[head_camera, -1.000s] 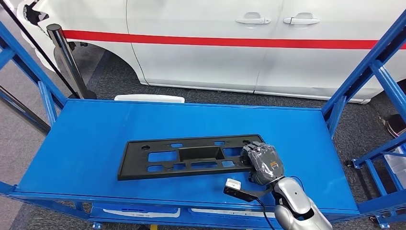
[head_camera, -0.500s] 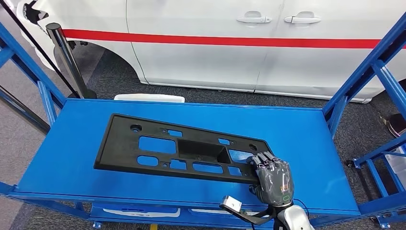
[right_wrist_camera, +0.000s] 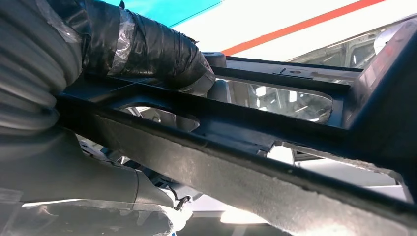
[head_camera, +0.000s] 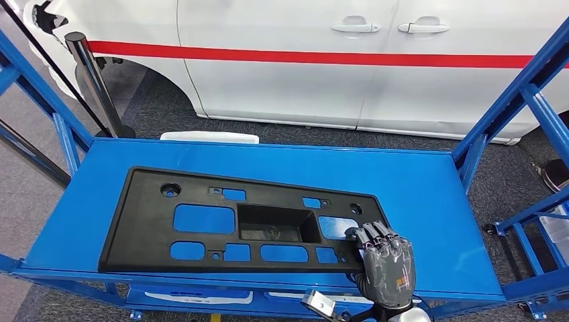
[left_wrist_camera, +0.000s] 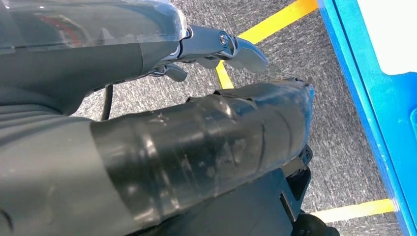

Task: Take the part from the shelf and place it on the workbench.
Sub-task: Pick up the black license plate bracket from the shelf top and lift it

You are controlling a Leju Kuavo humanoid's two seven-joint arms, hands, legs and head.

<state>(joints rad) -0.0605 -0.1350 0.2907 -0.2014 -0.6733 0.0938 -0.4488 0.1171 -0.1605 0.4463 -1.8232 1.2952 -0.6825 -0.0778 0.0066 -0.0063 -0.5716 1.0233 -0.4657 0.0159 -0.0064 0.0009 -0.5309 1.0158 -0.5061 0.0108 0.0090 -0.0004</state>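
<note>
The white car body with a red stripe [head_camera: 349,60] fills the scene from ten to two o'clock, behind the blue metal shelf [head_camera: 429,181], whose flat deck takes the middle of the head view. Above this deck, from about eight o'clock to the centre, is the long black plastic part with rectangular cut-outs [head_camera: 221,221]. It looks raised and tilted, its far-left end higher than the deck.

The right hand [head_camera: 384,263] at five o'clock holds the part at its right end; in the right wrist view the taped thumb [right_wrist_camera: 147,49] presses on one face while the part's bar [right_wrist_camera: 221,128] runs across the palm. The left hand [left_wrist_camera: 196,142] hangs over grey floor with yellow lines, holding nothing, the fingers stretched out.

The risk, in this judgement, is the grip at one end only: the long free side may swing, sag, or hit the blue upright posts [head_camera: 67,141] at nine o'clock, and the part may twist out of the hand.
</note>
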